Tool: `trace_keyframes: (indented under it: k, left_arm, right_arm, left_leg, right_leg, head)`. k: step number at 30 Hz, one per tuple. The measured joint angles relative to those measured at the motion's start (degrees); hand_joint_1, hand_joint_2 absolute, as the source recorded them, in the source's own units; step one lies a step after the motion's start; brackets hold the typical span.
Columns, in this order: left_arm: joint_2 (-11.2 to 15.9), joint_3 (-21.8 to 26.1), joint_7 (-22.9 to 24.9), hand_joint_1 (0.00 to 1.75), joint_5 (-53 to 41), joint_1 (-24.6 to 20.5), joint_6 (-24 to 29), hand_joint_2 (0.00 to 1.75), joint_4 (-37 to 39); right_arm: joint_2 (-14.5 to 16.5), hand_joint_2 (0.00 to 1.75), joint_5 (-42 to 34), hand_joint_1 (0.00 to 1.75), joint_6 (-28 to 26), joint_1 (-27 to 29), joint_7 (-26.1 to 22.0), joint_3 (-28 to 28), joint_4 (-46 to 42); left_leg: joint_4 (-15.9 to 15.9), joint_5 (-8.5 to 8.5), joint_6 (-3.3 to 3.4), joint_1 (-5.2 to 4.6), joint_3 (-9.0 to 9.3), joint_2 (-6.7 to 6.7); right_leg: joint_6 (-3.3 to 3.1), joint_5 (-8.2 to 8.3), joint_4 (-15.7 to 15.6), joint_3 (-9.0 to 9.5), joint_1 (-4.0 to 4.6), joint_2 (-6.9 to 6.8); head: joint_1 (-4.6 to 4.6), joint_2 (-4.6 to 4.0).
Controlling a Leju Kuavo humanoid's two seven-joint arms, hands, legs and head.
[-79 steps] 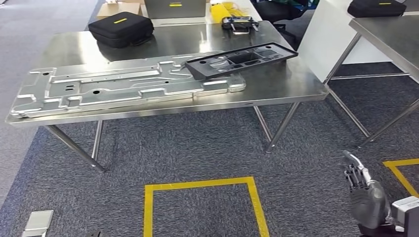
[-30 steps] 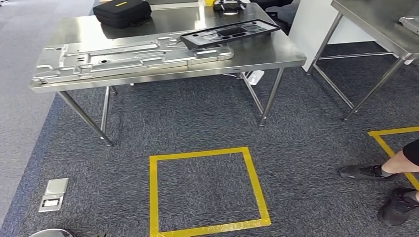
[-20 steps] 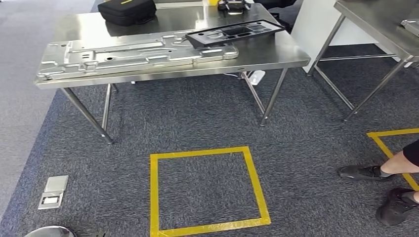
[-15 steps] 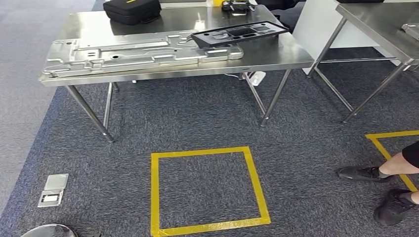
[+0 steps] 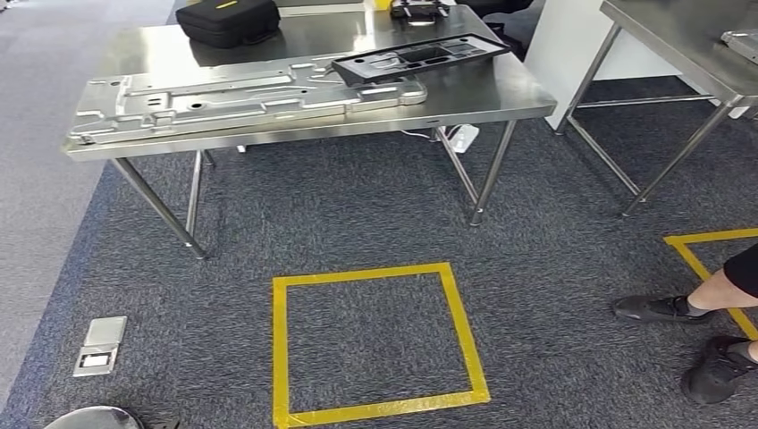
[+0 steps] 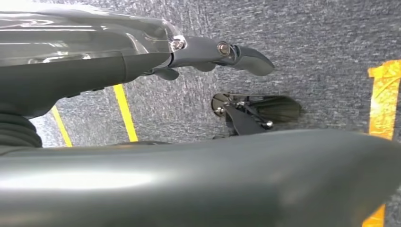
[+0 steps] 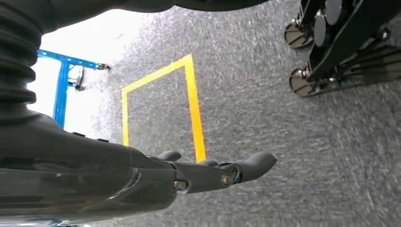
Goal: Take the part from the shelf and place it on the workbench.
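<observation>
Steel worktop [image 5: 501, 94] ahead, across grey carpet. On it: long stamped metal panel [image 5: 223, 98] lying flat along the near edge; black part [image 5: 420, 58] resting tilted on the panel's right end; black zip case [image 5: 228, 20] at the far side. Second steel table [image 5: 679, 36] to the right, well apart. Yellow taped square [image 5: 375, 344] on the carpet between robot and worktop. A person's shoes [image 5: 688, 335] at right, beside another yellow tape corner. Floor socket plate [image 5: 96, 346] at left.

Left hand [image 6: 222, 52] hangs over carpet, fingers extended, holding nothing. Right hand [image 7: 222, 172] likewise: fingers straight, nothing in them, touching nothing.
</observation>
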Motion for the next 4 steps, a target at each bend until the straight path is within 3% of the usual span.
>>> trace_keyframes:
  k: [4]
  left_arm:
    - [0.46,-4.11,1.01,0.0,3.6,0.95,0.44,1.75,-0.58]
  right_arm:
    - [-0.49,1.75,-3.16,0.0,-0.15,0.33,-0.02,3.83,-0.31]
  left_leg:
    - [-0.16,0.16,-0.36,0.13,0.01,-0.03]
  right_leg:
    - [-0.23,-0.03,0.03,-0.01,0.15,-0.05]
  head:
    - [0.0,0.0]
